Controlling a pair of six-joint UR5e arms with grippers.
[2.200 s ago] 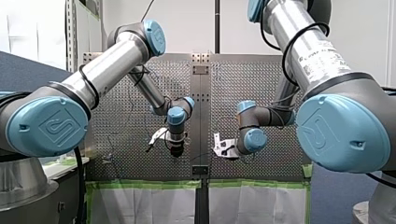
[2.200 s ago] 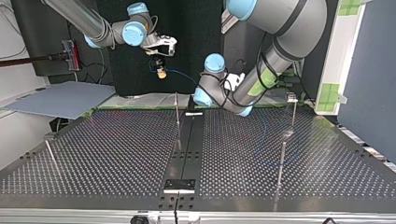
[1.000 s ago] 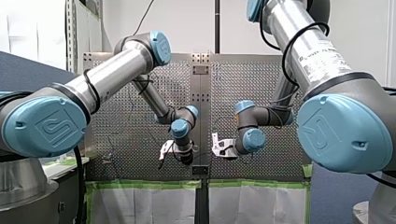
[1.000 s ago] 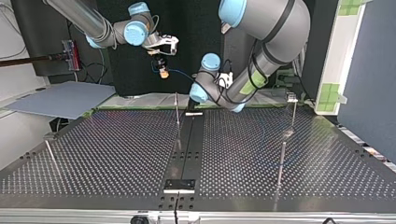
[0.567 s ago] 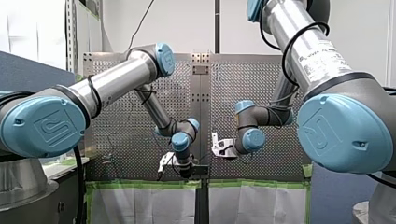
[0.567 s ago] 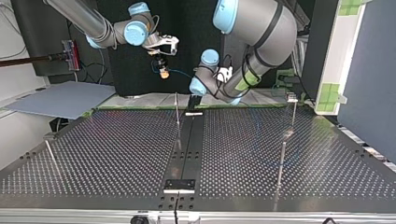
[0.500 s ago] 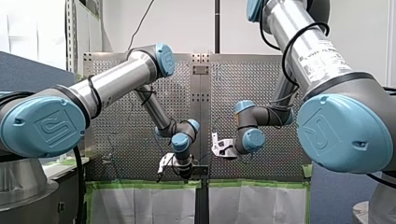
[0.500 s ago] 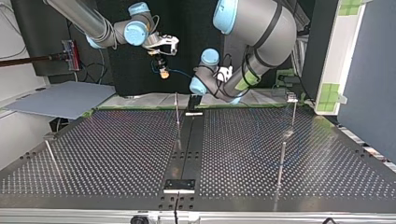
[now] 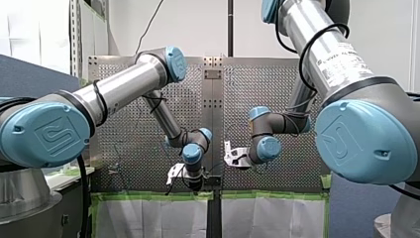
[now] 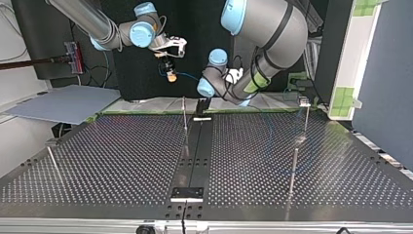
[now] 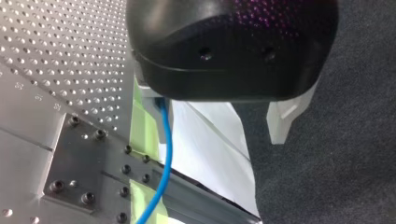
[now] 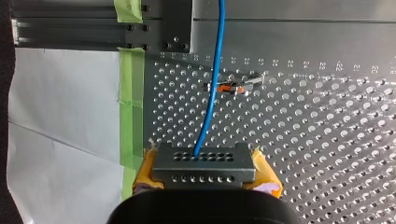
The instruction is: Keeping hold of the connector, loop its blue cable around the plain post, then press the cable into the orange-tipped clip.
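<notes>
My right gripper (image 12: pixel 205 174), with yellow pads, is shut on the metal connector (image 12: pixel 204 161). The blue cable (image 12: pixel 210 98) leaves the connector and passes right beside the orange-tipped clip (image 12: pixel 229 87) on the plate. In the top view my right gripper (image 10: pixel 169 73) hangs above the table's far edge. My left gripper (image 11: pixel 219 135) is open, with its pale fingers (image 11: pixel 284 122) wide apart. The blue cable (image 11: pixel 166 163) runs between them, close against one finger. My left gripper (image 10: pixel 202 105) sits low at the far edge's middle in the top view.
Thin metal posts stand on the perforated table (image 10: pixel 122 161): one near the middle (image 10: pixel 185 117), two at the top view's right (image 10: pixel 294 168) (image 10: pixel 306 117), one at its left (image 10: pixel 52 163). Green tape (image 12: pixel 131 93) and white sheeting line the table's edge.
In the front view my left arm has come down and to the right, to the table's near edge at the middle. My right arm has held still with the connector.
</notes>
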